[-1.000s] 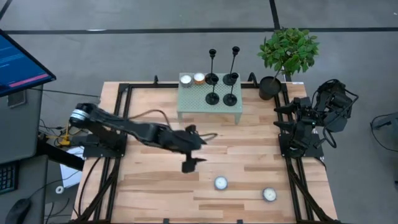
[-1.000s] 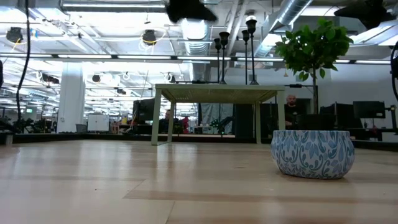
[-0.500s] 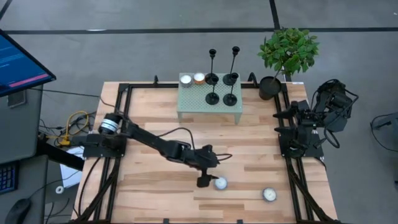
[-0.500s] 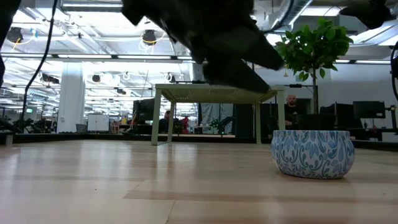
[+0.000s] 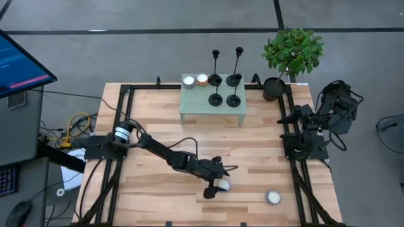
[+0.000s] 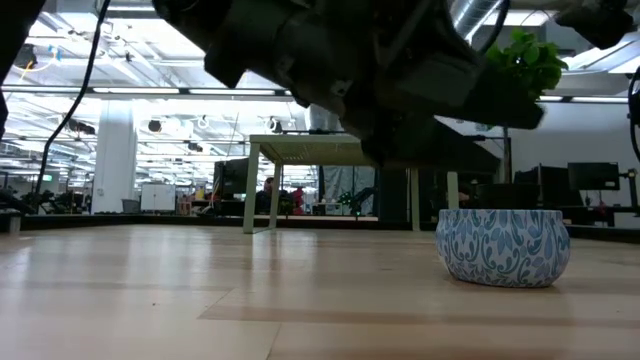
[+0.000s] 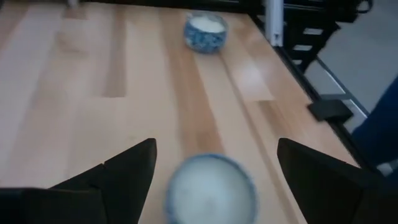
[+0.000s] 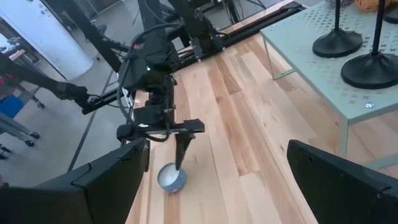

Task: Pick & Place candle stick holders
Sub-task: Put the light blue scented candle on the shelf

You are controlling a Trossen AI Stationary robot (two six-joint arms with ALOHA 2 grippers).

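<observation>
Here my left tool [image 5: 214, 187] hangs wide open above a small patterned bowl [image 5: 223, 186], not touching it. The four candle stick holders [image 5: 226, 78] stand upright, stems vertical, on the green stand [image 5: 196, 101] across the desk [image 5: 151, 132]. My right tool [image 8: 217, 186], also wide, waits aside.

left arm [image 5: 164, 153]: matte black segmented links, silver ring near base, thin black cable looped alongside | left gripper [image 5: 216, 181]: two flat dark wedge-shaped fingers | right arm [image 5: 307, 129]: black, bundled black cables | right gripper [image 8: 211, 180]: broad dark fingers
</observation>
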